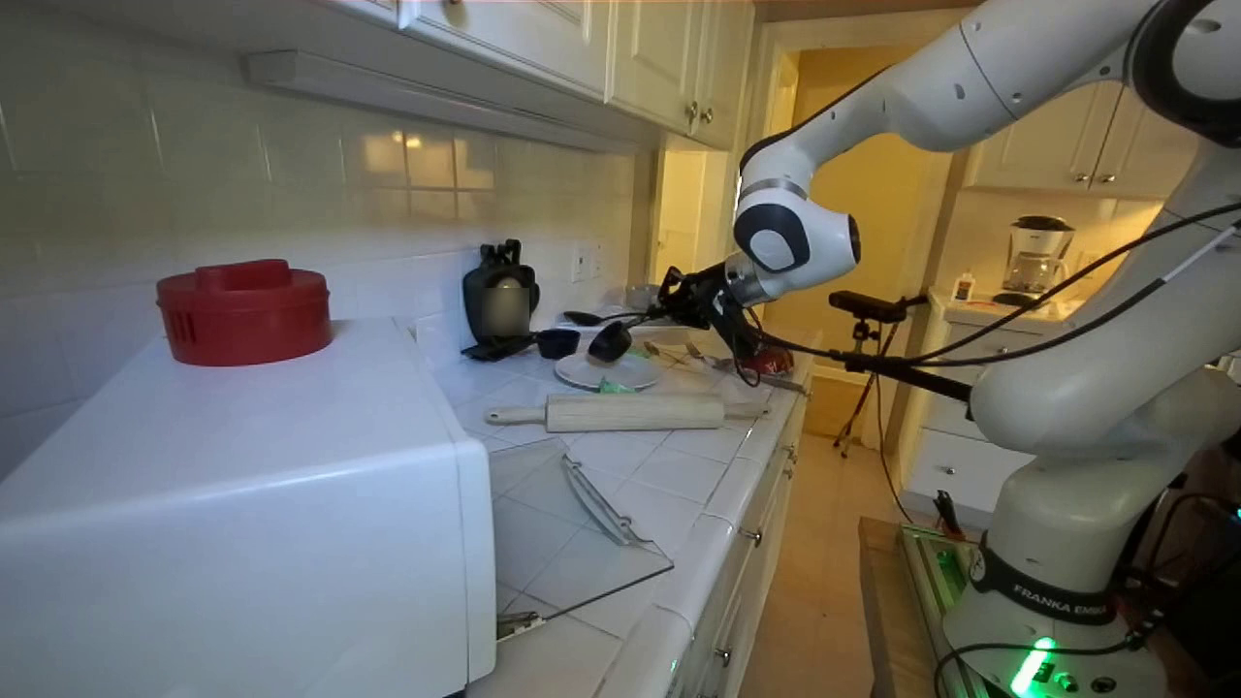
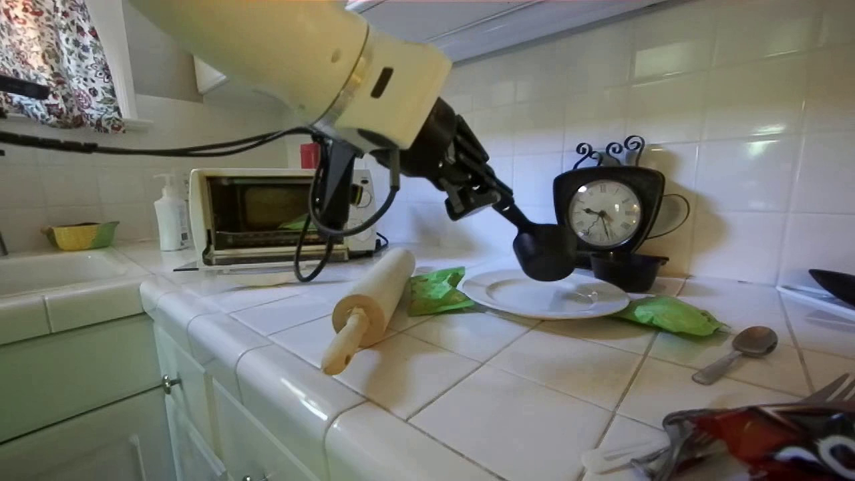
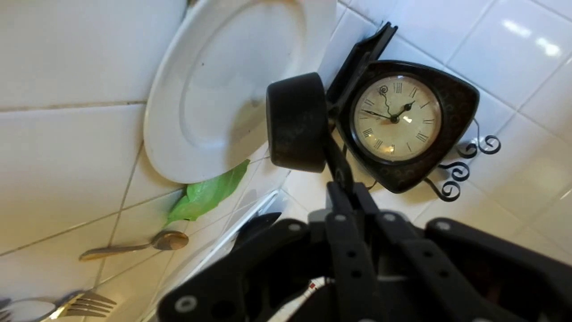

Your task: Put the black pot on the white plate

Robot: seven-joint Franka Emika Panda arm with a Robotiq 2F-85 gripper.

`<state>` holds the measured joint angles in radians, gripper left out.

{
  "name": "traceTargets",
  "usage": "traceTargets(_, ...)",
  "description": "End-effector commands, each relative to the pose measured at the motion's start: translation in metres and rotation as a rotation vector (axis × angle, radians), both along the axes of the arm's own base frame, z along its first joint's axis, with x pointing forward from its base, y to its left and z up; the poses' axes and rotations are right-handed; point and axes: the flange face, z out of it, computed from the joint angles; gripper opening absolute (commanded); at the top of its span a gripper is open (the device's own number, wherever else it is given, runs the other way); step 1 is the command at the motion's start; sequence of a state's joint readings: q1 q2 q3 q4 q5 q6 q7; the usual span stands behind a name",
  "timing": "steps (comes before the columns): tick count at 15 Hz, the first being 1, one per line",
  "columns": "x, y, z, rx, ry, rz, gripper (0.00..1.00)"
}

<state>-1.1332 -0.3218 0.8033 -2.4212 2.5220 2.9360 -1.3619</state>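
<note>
Placing step in hand: black pot (image 2: 544, 251) held above the white plate (image 2: 521, 302), not yet set down.
Left to right from where I stand: the claw (image 3: 350, 192), its jaws pinched closed on the pot's thin handle (image 2: 516, 215), then the pot, apparently tilted, over the side of the plate nearest the clock (image 2: 604, 214). The next move, in my judgement, calls for shifting it toward mid-plate, levelling it, lowering until the base seats, then releasing. Containers, same order: yellow-and-green dish (image 2: 79, 238), contents not visible; white toaster oven (image 2: 267, 172), showing a rack (image 2: 240, 235) and a green patch (image 2: 300, 224) I cannot identify; red container (image 1: 242, 325), lidded, on top of the oven, contents concealed; the held pot, inside not made out; second black pot (image 2: 626, 272), just beside the plate and in front of the clock, interior likewise unseen.
</note>
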Motion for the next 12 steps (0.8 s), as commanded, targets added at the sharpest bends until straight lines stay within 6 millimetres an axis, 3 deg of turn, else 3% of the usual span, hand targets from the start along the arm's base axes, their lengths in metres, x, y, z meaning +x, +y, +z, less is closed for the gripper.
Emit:
traceTargets(1, -0.012, 0.024, -0.015, 0.019, -0.001, -0.04, 0.02)
traceTargets(6, 0.002, 0.043, -0.041, 0.072, -0.023, -0.071, 0.02)
traceTargets(9, 0.006, 0.045, -0.035, 0.081, -0.063, -0.133, 0.02)
traceTargets(12, -0.008, 0.044, -0.022, 0.067, -0.111, -0.223, 0.02)
